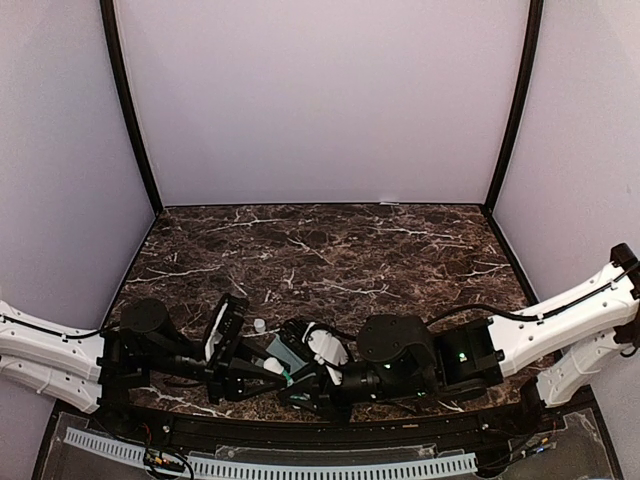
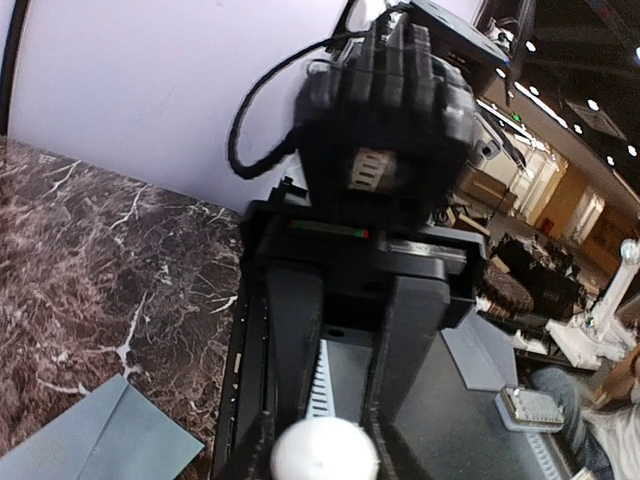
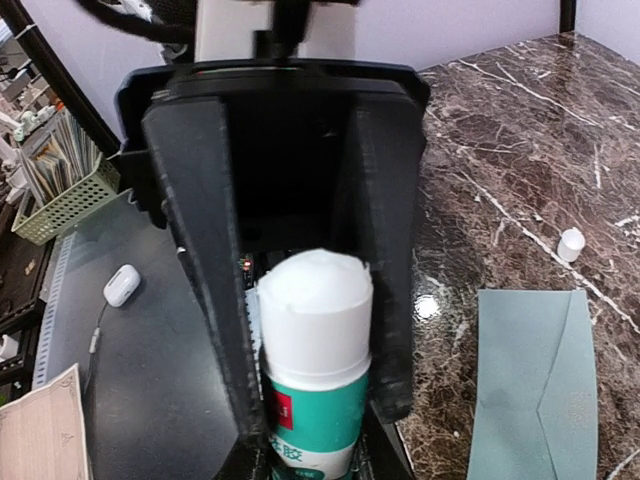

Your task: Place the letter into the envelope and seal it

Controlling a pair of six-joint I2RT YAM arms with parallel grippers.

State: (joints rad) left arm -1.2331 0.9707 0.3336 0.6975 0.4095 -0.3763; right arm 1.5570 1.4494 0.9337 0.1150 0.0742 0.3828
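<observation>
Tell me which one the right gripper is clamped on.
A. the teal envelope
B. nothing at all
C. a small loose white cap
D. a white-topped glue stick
D: in the right wrist view the right gripper has its fingers closed on the glue stick, while the envelope lies flat on the table beside it.

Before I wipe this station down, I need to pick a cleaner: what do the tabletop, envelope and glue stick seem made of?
The tabletop: polished dark marble or a marble-look laminate; white veins, glare spots.
The envelope: matte pale teal paper; crisp fold lines.
The glue stick: likely smooth white plastic, with a printed green label.
</observation>
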